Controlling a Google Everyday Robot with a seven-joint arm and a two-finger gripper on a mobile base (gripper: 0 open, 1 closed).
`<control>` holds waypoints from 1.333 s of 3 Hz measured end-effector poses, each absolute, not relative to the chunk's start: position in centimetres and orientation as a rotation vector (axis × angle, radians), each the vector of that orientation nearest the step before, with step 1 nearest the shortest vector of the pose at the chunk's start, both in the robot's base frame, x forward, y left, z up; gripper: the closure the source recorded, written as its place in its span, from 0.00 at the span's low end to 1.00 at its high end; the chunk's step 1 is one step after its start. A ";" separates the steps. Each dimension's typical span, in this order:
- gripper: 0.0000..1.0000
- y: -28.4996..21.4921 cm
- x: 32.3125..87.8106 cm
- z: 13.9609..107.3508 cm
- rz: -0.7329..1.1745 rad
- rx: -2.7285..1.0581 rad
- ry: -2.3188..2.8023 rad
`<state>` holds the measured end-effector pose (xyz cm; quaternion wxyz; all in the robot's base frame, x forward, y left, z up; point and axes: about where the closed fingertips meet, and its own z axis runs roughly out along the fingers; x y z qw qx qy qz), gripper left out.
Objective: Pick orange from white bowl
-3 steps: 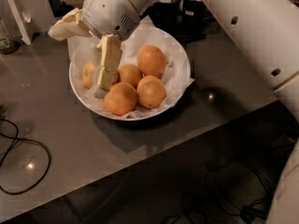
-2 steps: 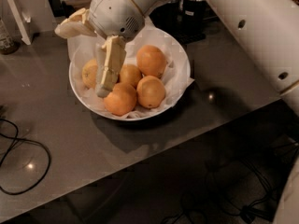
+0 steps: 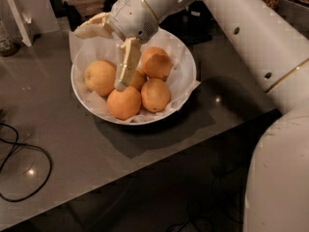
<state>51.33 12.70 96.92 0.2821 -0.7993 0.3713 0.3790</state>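
Observation:
The white bowl (image 3: pixel 182 77), lined with crinkled white paper, stands on the grey table and holds several oranges. The orange (image 3: pixel 100 77), the largest and palest, lies at the bowl's left side, fully in sight. My gripper (image 3: pixel 99 60) hangs open over the bowl's left half. One finger (image 3: pixel 126 64) points down between the pale orange and the deeper-orange ones, its tip near the front orange (image 3: pixel 124 103). The other finger (image 3: pixel 91 29) sticks out left above the bowl's back rim. Nothing is held. A middle orange (image 3: pixel 138 80) is partly hidden by the lower finger.
My white arm (image 3: pixel 251 37) crosses the top right and fills the right edge. A black cable (image 3: pixel 21 170) loops on the table at the left. A white stand (image 3: pixel 19 16) and dark items sit at the back. The table's front edge runs diagonally below the bowl.
My gripper has shifted to the right over the bowl. The pale orange, partly covered by the lower finger before, now shows whole on that finger's left.

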 end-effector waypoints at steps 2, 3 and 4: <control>0.19 12.7 51.3 96.9 1.015 -2.141 0.995; 0.35 12.7 51.3 96.9 1.016 -2.140 0.995; 0.26 13.0 51.6 96.6 1.020 -2.133 1.011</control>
